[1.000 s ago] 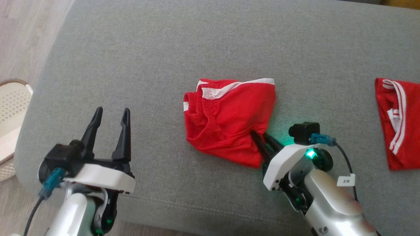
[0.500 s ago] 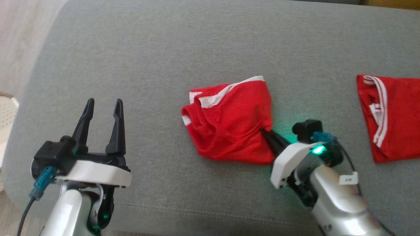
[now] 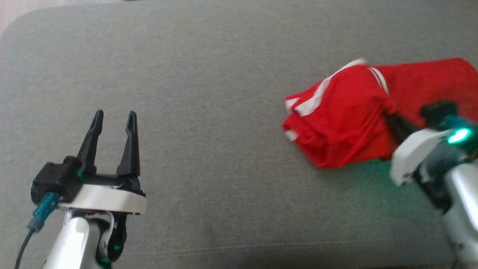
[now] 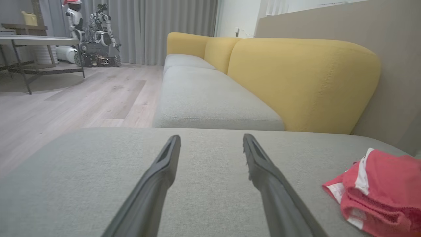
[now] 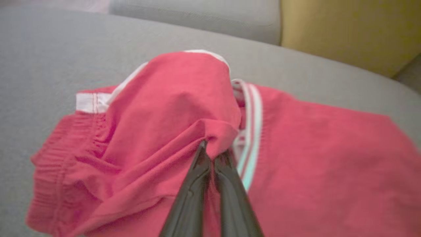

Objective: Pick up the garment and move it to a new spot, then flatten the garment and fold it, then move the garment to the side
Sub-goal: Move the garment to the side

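Observation:
The garment [image 3: 336,119] is a folded pair of red shorts with white trim, held by my right gripper over the grey cushion [image 3: 209,74] at the right of the head view. My right gripper [image 3: 388,117] is shut on a bunched fold at its right edge. The right wrist view shows the closed fingertips [image 5: 212,146] pinching that fold of the garment [image 5: 158,125]. My left gripper [image 3: 114,117] stands open and empty at the lower left, far from the cloth. In the left wrist view its fingers [image 4: 164,171] point over bare cushion, with the garment [image 4: 378,184] at the lower right.
A second red piece with white stripes [image 3: 429,82] lies just behind and right of the held garment, its striped edge [image 5: 251,131] partly beneath it. A yellow sofa back [image 4: 296,82] rises beyond the cushion. Wooden floor [image 4: 82,98] and a table [image 4: 33,42] lie to the left.
My right gripper closed on the garment's edge and lifted it and carried it right, partly over the second red piece. The head camera has turned, so the whole picture shifted. The left gripper stayed open.

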